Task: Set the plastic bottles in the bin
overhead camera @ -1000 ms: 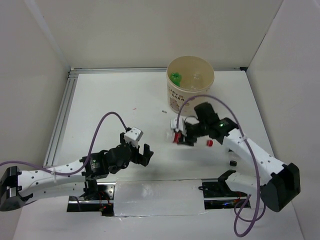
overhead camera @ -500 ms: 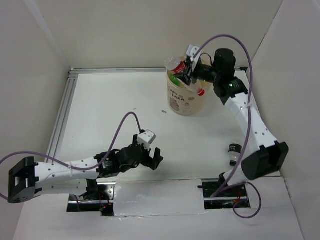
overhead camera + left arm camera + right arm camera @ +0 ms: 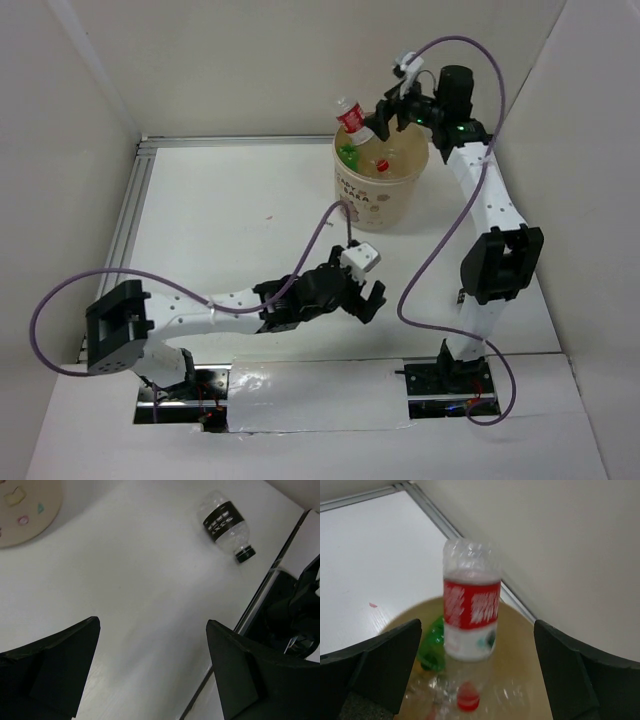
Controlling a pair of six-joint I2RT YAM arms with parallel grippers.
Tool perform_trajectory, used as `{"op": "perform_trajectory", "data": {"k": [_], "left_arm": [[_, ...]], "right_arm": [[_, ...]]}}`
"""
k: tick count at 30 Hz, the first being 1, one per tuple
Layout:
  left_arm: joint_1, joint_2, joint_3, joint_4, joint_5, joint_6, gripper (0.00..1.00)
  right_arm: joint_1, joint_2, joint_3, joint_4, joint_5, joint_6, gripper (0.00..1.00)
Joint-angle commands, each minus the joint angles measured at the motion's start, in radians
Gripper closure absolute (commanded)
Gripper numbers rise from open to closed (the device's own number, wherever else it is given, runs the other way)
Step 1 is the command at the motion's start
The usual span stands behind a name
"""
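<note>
R gripper [image 3: 390, 112], jaws apart & empty, upper centre of top view, w/ red-label bottle [image 3: 352, 120] loose above bin [image 3: 372, 200]; it looks light, thin-walled, slick, so grip mid-body at label.

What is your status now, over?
Both jaws open. Right gripper above bin, red-label bottle loose between jaws. Left gripper over table, black-label bottle lying ahead. Nothing blocks the bin.

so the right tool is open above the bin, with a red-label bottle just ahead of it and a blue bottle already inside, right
No: that's a green bottle inside the bin, not a blue one, as the right wrist view shows. The right tool is open above the bin, with the red-label bottle just ahead of it.
</note>
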Motion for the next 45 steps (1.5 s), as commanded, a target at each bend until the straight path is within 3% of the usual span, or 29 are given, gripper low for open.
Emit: {"op": "perform_trajectory", "data": {"k": [1,4,7,11,14,19,21,23,25,33,40,42,45], "left_arm": [[-0.005,0.118,0.134,0.079,0.050,0.042,0.00],[0.004,0.198,0.221,0.070,0.079,-0.001,0.00],[0.015,0.287,0.269,0.070,0.123,-0.057,0.00],[0.015,0.379,0.371,0.058,0.173,-0.101,0.00],[0.015,0.379,0.364,0.035,0.173,-0.092,0.00],[0.034,0.267,0.222,0.035,0.164,-0.072,0.00],[0.043,0.204,0.153,0.024,0.154,-0.072,0.00],[0.052,0.168,0.099,0.004,0.154,-0.090,0.00],[0.052,0.123,0.073,-0.007,0.140,-0.101,0.00],[0.052,0.080,0.039,-0.019,0.099,-0.141,0.00],[0.043,0.069,0.030,-0.019,0.076,-0.141,0.00],[0.034,0.056,0.018,-0.019,0.067,-0.141,0.00],[0.034,0.020,-0.010,-0.010,0.058,-0.141,0.00]], "right_arm": [[-0.134,-0.108,0.018,-0.045,0.063,0.200,0.00],[-0.286,-0.171,-0.040,-0.243,0.059,0.226,0.00],[-0.398,-0.246,-0.173,-0.442,0.070,0.168,0.06],[-0.576,-0.347,-0.387,-0.623,0.151,0.046,0.39],[-0.624,-0.370,-0.464,-0.763,0.268,-0.024,0.38],[-0.664,-0.297,-0.522,-0.976,0.393,-0.102,0.22],[-0.682,-0.297,-0.563,-0.989,0.402,-0.111,0.18],[-0.682,-0.315,-0.650,-0.942,0.424,-0.101,0.04],[-0.662,-0.326,-0.712,-0.902,0.462,-0.087,0.00],[-0.547,-0.328,-0.910,-0.756,0.620,0.022,0.00],[-0.503,-0.252,-0.933,-0.747,0.691,0.065,0.00],[-0.494,-0.237,-0.933,-0.737,0.705,0.065,0.02],[-0.493,-0.188,-0.933,-0.737,0.696,0.065,0.23]]}}
